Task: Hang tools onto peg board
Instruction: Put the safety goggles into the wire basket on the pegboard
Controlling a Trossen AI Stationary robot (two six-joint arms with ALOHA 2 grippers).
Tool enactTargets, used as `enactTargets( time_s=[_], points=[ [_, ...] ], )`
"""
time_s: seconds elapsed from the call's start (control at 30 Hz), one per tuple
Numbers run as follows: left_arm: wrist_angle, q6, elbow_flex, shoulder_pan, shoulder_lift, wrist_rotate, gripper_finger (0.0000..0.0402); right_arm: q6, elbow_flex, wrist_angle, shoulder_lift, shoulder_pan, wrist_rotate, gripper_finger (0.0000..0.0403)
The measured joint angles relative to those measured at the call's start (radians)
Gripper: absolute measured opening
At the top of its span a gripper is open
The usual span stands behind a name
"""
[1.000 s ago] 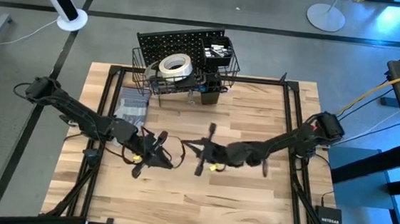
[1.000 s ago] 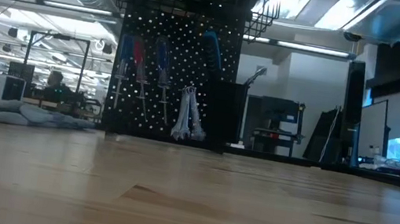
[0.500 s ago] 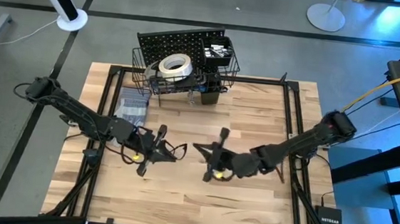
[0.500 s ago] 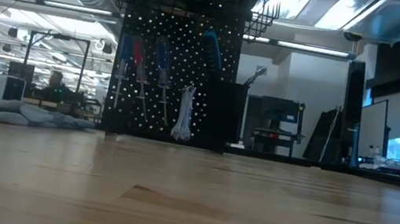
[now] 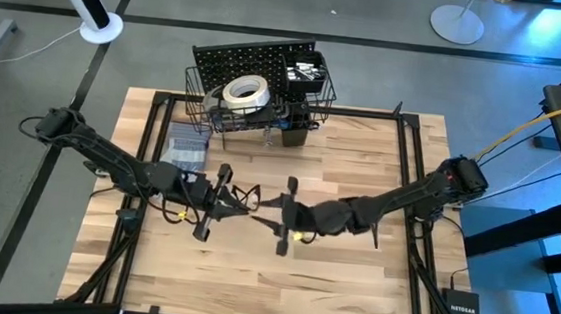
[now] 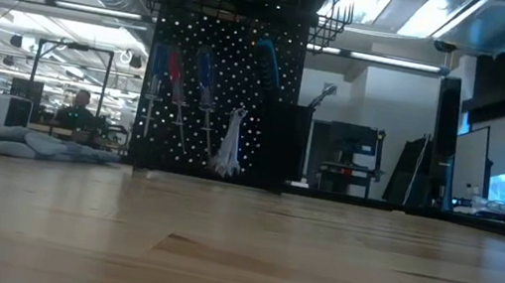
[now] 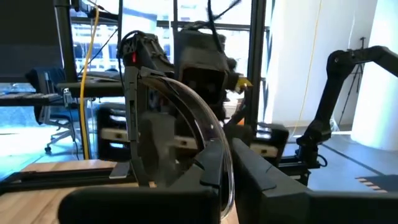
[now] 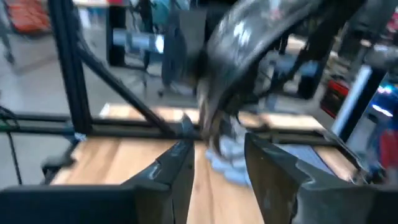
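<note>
Tools: screwdrivers (image 6: 174, 75) and wrenches (image 6: 229, 148) hang on the peg board (image 5: 253, 60). Well in front of it, the left pincer (image 5: 237, 206) is clamped on a thin curved piece (image 5: 245, 194) I can't identify. The right pincer (image 5: 265, 204) faces it, fingers apart. Likely light, springy and slick, so grip near one end.

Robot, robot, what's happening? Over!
Left pincer shut, right pincer open, meeting mid-table. Screwdrivers and wrenches on peg board. Nothing blocking.

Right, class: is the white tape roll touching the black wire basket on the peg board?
Touching. The high view shows the tape roll lying inside the wire basket, resting on its wires.
</note>
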Motion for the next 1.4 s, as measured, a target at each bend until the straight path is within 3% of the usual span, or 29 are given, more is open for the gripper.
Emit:
enactTargets(
  time_s=[0.17,0.33,0.57,0.73,0.83,1.03,1.2,1.4],
  points=[
    [-0.003,-0.002,0.000,0.000,0.000,0.001,0.0015,-0.026,0.000,0.124,0.003,-0.030,-0.130,0.0142],
    [0.007,0.005,0.000,-0.001,-0.001,0.001,0.0017,-0.027,0.000,0.160,0.003,-0.053,-0.160,0.0126],
    [0.015,0.028,0.000,0.002,-0.001,0.012,0.0019,-0.041,0.000,0.168,0.003,-0.061,-0.195,0.0024],
    [0.012,0.035,0.000,0.003,-0.013,0.004,0.0032,-0.087,0.020,0.152,0.003,-0.060,-0.178,0.0035],
    [-0.084,0.049,0.002,-0.007,-0.075,-0.011,0.0066,-0.146,0.070,0.065,-0.002,-0.060,-0.170,0.0027],
    [-0.468,-0.015,0.001,-0.033,-0.297,-0.035,0.0125,-0.198,0.277,-0.237,-0.017,-0.059,-0.164,0.0024],
    [-0.723,-0.155,-0.003,-0.043,-0.442,-0.044,0.0133,-0.233,0.430,-0.399,-0.018,-0.059,-0.121,0.0024],
    [-0.807,-0.213,-0.038,-0.043,-0.478,-0.062,0.0128,-0.310,0.576,-0.410,-0.018,-0.086,-0.085,0.0024]
  ],
)
